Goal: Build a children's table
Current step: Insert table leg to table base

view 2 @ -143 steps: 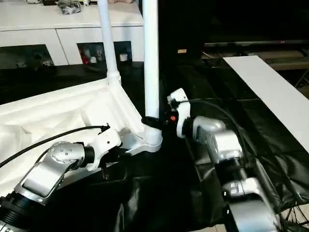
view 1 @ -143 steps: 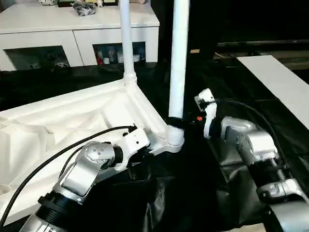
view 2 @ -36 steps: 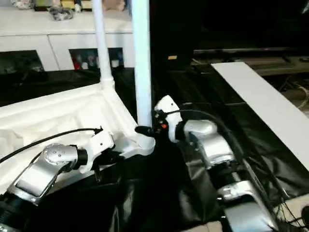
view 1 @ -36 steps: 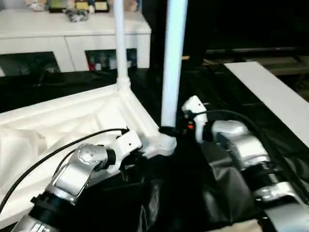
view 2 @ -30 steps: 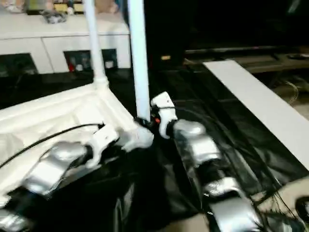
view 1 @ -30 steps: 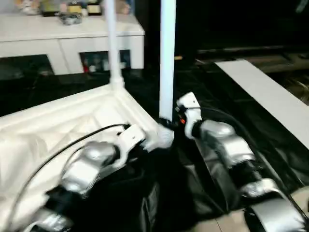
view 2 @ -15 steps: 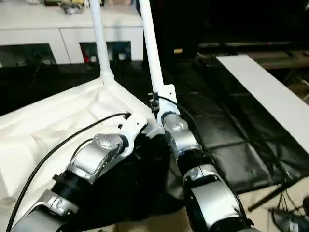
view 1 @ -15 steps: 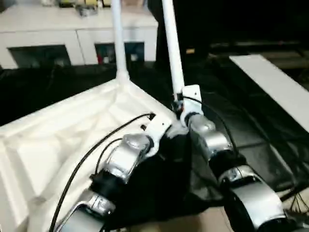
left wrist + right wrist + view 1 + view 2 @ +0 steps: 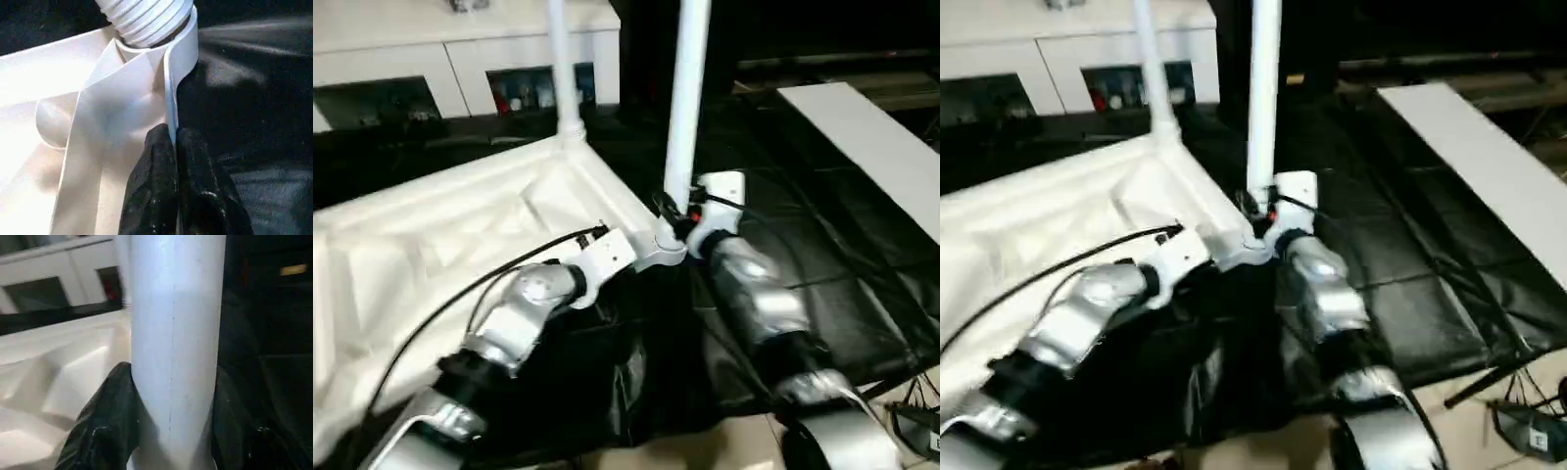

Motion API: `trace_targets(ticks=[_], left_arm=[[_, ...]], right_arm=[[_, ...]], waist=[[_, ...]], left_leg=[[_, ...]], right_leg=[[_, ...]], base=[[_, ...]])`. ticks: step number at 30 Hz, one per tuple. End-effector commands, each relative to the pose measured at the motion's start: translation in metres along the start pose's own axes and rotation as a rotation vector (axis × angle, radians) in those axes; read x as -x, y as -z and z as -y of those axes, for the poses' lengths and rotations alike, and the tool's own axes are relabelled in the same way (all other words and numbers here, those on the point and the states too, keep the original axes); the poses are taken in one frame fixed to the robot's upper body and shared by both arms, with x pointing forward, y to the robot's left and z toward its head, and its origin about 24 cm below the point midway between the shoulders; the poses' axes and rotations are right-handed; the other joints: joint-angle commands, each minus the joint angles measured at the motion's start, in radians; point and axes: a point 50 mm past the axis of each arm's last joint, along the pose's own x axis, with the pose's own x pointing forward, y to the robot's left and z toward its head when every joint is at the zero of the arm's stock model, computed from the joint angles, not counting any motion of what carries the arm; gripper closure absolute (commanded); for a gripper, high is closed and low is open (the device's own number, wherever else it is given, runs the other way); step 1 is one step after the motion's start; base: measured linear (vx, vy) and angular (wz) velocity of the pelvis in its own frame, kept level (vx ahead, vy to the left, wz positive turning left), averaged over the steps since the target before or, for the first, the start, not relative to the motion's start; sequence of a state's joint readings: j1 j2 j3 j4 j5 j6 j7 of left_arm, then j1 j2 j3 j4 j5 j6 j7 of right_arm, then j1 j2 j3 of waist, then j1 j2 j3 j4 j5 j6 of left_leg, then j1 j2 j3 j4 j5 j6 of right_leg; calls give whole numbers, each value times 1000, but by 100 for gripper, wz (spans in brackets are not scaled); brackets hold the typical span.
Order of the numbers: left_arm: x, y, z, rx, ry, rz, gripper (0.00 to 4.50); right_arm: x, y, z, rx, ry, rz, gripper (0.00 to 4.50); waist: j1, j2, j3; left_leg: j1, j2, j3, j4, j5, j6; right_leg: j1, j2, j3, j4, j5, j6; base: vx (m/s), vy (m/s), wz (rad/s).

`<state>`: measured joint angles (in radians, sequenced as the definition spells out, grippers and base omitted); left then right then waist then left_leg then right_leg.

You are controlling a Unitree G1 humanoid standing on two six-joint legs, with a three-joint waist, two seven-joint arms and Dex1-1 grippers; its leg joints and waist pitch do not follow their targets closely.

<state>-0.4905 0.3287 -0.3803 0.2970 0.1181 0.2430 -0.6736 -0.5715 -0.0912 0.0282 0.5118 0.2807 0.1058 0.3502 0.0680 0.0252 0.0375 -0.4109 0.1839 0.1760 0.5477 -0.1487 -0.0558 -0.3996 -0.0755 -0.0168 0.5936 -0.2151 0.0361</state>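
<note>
Head views: lying upside down on black sheeting, tabletop (image 9: pixel 460 235) carrying two upright legs, near leg (image 9: pixel 685 108) at the corner socket (image 9: pixel 668 253), far leg (image 9: pixel 560 69) behind it. Remaining corners hidden, so probably about half done.

Left wrist: left gripper (image 9: pixel 173 147) pinching the tabletop rim just beside that socket, jaws nearly shut.

Right wrist: right gripper (image 9: pixel 171 431) clasping the near leg above the socket, jaws half spread.

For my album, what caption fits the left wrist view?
Left gripper pinching the tabletop rim beside the leg in its corner socket.
</note>
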Motion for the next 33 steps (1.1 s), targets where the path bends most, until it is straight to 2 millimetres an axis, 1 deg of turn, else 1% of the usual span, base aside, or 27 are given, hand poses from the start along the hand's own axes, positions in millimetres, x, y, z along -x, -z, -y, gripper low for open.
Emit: trace_targets(ticks=[1, 2, 3, 5, 6, 7, 8, 9, 10, 11, 12, 14, 15, 16, 17, 18, 19, 20, 22, 23, 24, 26, 27, 28, 30, 32, 33], left_arm=[[8, 1, -2, 3, -12, 53, 404], [12, 0, -5, 50, -4, 86, 393], [22, -2, -12, 117, 6, 141, 384], [22, -2, -12, 117, 6, 141, 371], [34, -9, -21, 205, 16, 236, 359], [34, -9, -21, 205, 16, 236, 347], [44, -19, -31, 274, 15, 328, 347], [48, -26, -37, 313, 13, 389, 337], [49, -28, -38, 326, 14, 408, 325], [52, -33, -42, 355, 17, 453, 325], [55, -45, -45, 404, 35, 531, 308], [57, -65, -43, 494, 116, 647, 304], [55, -72, -39, 520, 166, 673, 300], [53, -78, -33, 544, 221, 688, 274], [52, -79, -32, 549, 230, 690, 266], [51, -87, -25, 596, 300, 734, 265], [51, -87, -25, 596, 300, 734, 260], [52, -90, -22, 623, 340, 757, 260], [54, -97, -18, 665, 402, 797, 222], [54, -97, -18, 668, 406, 800, 221], [59, -103, -16, 711, 460, 850, 221], [61, -105, -16, 717, 482, 868, 212], [63, -105, -15, 713, 507, 874, 180], [64, -105, -14, 707, 518, 874, 176], [62, -104, -15, 690, 493, 848, 176], [57, -103, -15, 663, 437, 808, 163], [54, -103, -15, 644, 421, 793, 146]], right_arm=[[8, -17, 10, 9, -15, 48, 267], [12, -22, 11, 11, -57, 58, 267], [21, -29, 10, 21, -142, 70, 267], [21, -29, 10, 21, -142, 70, 267], [30, -36, 8, 16, -226, 87, 267], [30, -36, 8, 16, -226, 87, 267], [34, -43, 6, 21, -287, 106, 267], [35, -47, 4, 25, -321, 118, 267], [36, -48, 3, 26, -333, 120, 267], [37, -51, 1, 28, -366, 124, 267], [40, -52, -5, 33, -434, 107, 268], [46, -52, -15, 52, -542, 56, 268], [48, -51, -20, 65, -584, 27, 268], [50, -49, -24, 77, -618, 3, 268], [50, -49, -25, 78, -623, 0, 268], [51, -48, -29, 81, -644, -10, 268], [51, -48, -29, 81, -644, -10, 268], [51, -49, -30, 80, -648, -12, 268], [52, -48, -32, 89, -658, -22, 268], [52, -48, -33, 89, -659, -22, 268], [53, -50, -34, 81, -665, -28, 268], [54, -51, -34, 76, -662, -27, 268], [54, -52, -34, 73, -662, -26, 268], [54, -53, -34, 72, -662, -25, 268], [56, -54, -35, 87, -675, -35, 268], [58, -52, -37, 103, -697, -57, 268], [59, -50, -38, 112, -709, -72, 268]], waist=[[1, -10, -72], [4, -1, -79], [6, 2, -80], [8, 2, -78], [5, 2, -70], [5, 2, -69], [2, 1, -64], [2, -1, -63], [-1, -1, -61], [0, -1, -58], [0, -3, -57], [3, -5, -54], [5, -8, -51], [6, -9, -50], [8, -6, -50], [9, -7, -49], [9, -7, -49], [12, -8, -53], [12, -9, -55], [13, -9, -56], [14, -9, -59], [15, -9, -61], [15, -8, -61], [17, -6, -62], [18, -7, -62], [18, -7, -61], [18, -7, -61]], left_leg=[[30, 27, -4, -29, 7, 80], [31, 26, -3, -22, 40, 81], [30, 27, -4, -19, 46, 76], [31, 27, -1, -19, 35, 72], [33, 31, 0, -27, -61, 54], [33, 32, 0, -29, -81, 50], [32, 34, 0, -34, -119, 41], [35, 38, 1, -35, -149, 38], [35, 36, 2, -35, -163, 34], [37, 37, 4, -37, -187, 30], [39, 38, 6, -37, -198, 26], [39, 39, 6, -37, -211, 24], [39, 40, 9, -37, -218, 23], [37, 39, 7, -37, -222, 22], [36, 38, 8, -37, -225, 19], [36, 35, 9, -36, -238, 12], [36, 35, 9, -36, -238, 12], [38, 34, 10, -34, -221, 3], [36, 35, 9, -32, -197, 6], [35, 33, 9, -30, -189, 9], [35, 31, 9, -27, -164, 15], [34, 30, 9, -23, -139, 31], [34, 29, 10, -23, -135, 34], [36, 31, 9, -21, -126, 40], [38, 32, 9, -20, -132, 41], [39, 33, 8, -20, -140, 39], [39, 34, 8, -21, -143, 39]], right_leg=[[53, -33, 20, -27, 402, -183], [50, -29, 16, -18, 476, -185], [49, -27, 14, -16, 493, -193], [48, -27, 13, -17, 480, -195], [45, -32, 15, -26, 333, -211], [46, -34, 15, -28, 294, -216], [45, -36, 16, -31, 226, -227], [42, -39, 18, -36, 161, -234], [42, -39, 19, -36, 134, -242], [39, -38, 20, -40, 78, -248], [39, -38, 20, -39, 60, -252], [38, -40, 21, -43, 0, -250], [37, -40, 23, -45, -25, -248], [37, -41, 23, -47, -44, -244], [38, -41, 23, -47, -63, -238], [36, -41, 26, -54, -116, -220], [36, -41, 26, -54, -116, -220], [35, -40, 26, -52, -106, -211], [36, -37, 25, -49, -64, -216], [38, -38, 24, -48, -51, -216], [41, -35, 23, -42, -13, -220], [43, -34, 23, -39, 31, -228], [43, -33, 22, -38, 38, -229], [42, -33, 22, -37, 52, -232], [42, -32, 22, -37, 48, -232], [43, -32, 21, -39, 37, -226], [43, -32, 21, -40, 32, -222]], base=[[52, 9, -3], [0, 0, 0], [0, 0, 0], [0, 0, 0], [0, 0, 0], [0, 0, 0], [0, 0, 0], [0, 0, 0], [0, 0, 0], [-50, 0, 0], [-50, 0, 0], [0, 0, 0], [0, 0, 0], [0, 0, 0], [0, 0, 0], [0, 0, 0], [0, 0, 0], [0, 0, 0], [0, 0, 0], [0, 0, 0], [0, 0, 0], [0, 0, 0], [0, 0, 0], [0, 0, 0], [0, 0, 0], [0, 0, 0], [0, 0, 0]])
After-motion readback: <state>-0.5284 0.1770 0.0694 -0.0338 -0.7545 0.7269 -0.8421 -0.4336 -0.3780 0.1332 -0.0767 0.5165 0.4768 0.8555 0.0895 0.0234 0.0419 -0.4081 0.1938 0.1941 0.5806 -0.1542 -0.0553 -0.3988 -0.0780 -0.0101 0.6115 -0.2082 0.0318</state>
